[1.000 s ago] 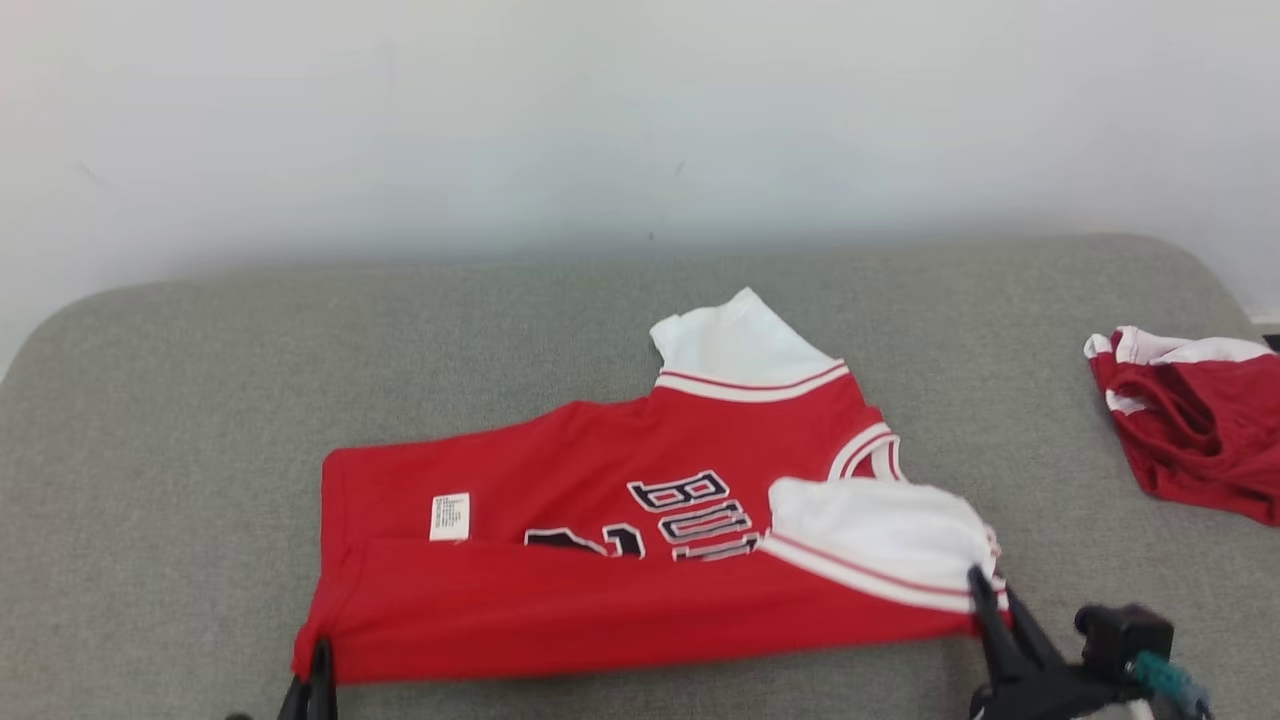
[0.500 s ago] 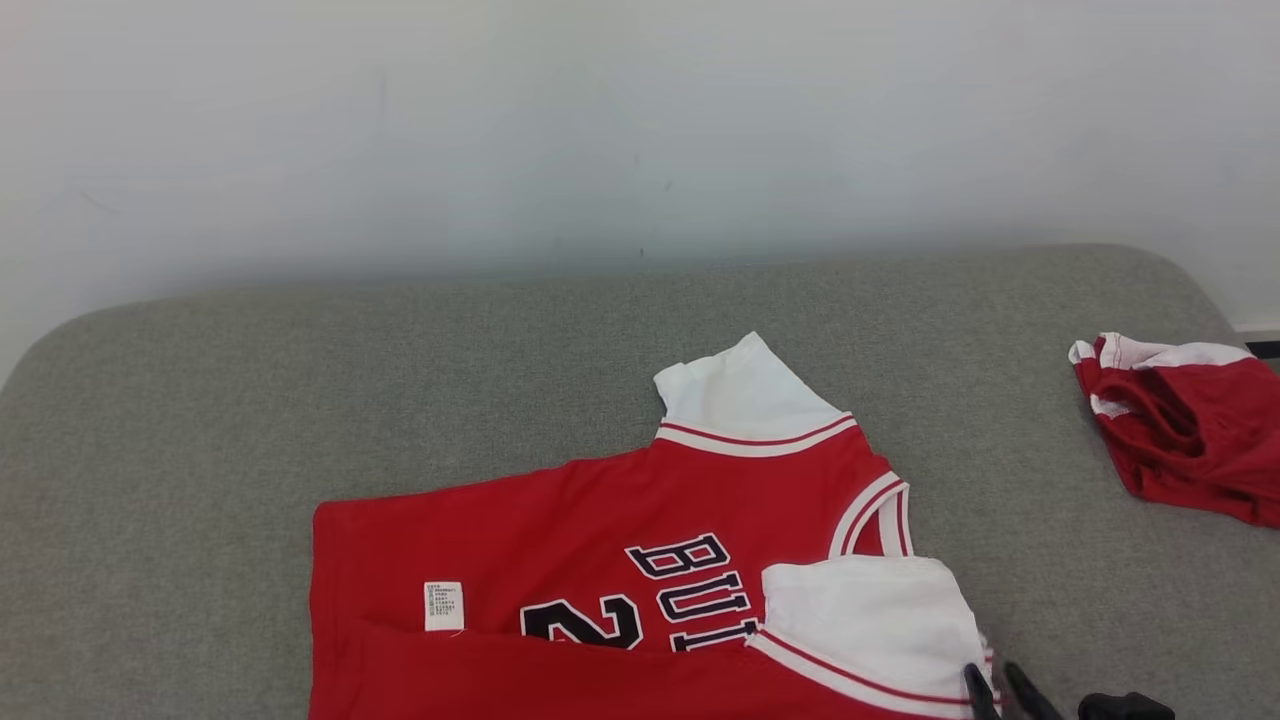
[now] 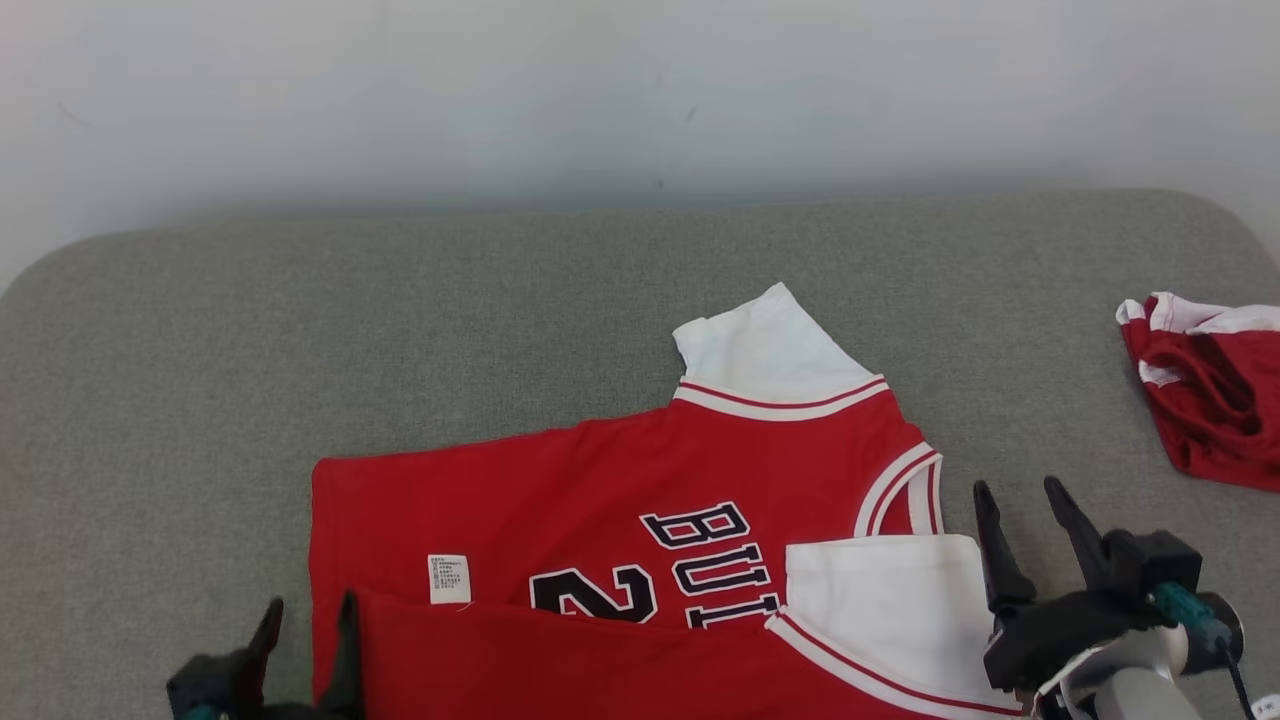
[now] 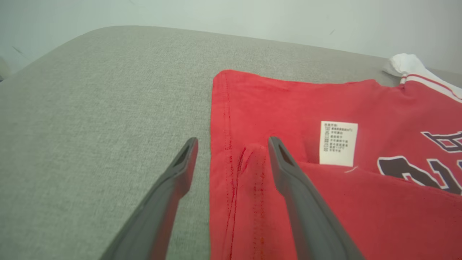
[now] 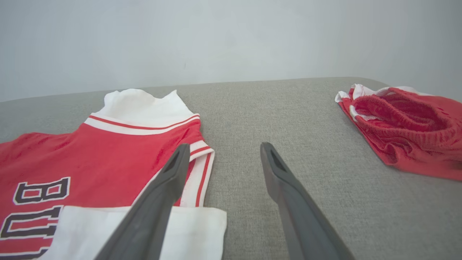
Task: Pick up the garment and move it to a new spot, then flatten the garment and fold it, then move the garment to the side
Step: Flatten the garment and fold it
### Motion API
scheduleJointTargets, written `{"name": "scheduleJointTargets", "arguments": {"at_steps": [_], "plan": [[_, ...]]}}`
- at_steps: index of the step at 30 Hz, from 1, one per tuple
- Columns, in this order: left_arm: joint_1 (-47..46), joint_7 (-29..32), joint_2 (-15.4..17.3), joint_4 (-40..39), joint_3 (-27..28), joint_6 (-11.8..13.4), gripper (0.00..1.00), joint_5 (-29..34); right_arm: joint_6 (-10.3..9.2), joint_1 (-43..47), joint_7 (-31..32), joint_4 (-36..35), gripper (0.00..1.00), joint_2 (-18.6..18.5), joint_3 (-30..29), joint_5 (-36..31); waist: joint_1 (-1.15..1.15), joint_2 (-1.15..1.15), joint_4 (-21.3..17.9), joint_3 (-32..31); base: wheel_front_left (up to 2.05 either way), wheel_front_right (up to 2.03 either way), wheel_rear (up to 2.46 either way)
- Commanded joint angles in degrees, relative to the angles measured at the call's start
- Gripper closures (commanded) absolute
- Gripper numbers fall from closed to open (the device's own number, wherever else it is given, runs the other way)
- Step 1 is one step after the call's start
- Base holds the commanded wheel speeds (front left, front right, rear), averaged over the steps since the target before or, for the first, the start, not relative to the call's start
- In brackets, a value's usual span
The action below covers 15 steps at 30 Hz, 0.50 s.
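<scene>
Fingers wide apart on both sides, with nothing gripped in either pair. Left fingers (image 4: 285, 169) astride the hem of the red jersey (image 3: 600, 480): one above bare grey cushioned surface (image 3: 500, 300), the other above red cloth, beside a small ridge in the stitched edge. From the head, left fingers (image 3: 348, 640) at lower left, right at the corner where the folded-up strip of cloth starts. Right fingers (image 5: 169, 173) just as splayed, one over the striped armhole trim and the near white sleeve (image 3: 880, 590), the other over open upholstery. From the head, right fingers (image 3: 995, 570) just beside that sleeve at the jersey's right end; touching it or not, impossible to tell.

Jersey lying flat near the front of the cushioned surface, a little right of centre, hem to the left and shoulders to the right. Near long edge folded up over the front, hiding the lower part of the black number and letters. White care label (image 4: 338, 143) face up just above the fold line. Far white sleeve (image 3: 770, 345) spread out toward the pale wall (image 3: 600, 90). Second red garment (image 3: 1215, 400), crumpled, with white trim, well apart at the far right edge
</scene>
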Motion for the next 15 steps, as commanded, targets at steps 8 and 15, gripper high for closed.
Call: {"name": "scheduleJointTargets", "arguments": {"at_steps": [8, 15], "plan": [[-15.59, 0.30, 4.19, 11.18, -4.00, 0.11, 0.00, -2.97, -0.19, -9.90, 0.05, 1.72, 0.00, -0.10, 3.27, -2.43, -0.01, 0.00, 1.16, 5.34, 0.00, 0.00, 0.00], [-26.42, 4.60, 5.25, 18.95, -8.62, 0.11, 0.00, -6.60, -0.19, -14.24, 0.05, 2.69, 0.00, -0.26, 6.14, -2.02, -0.01, 0.00, 1.72, 8.70, 0.00, 0.00, 0.00]]}}
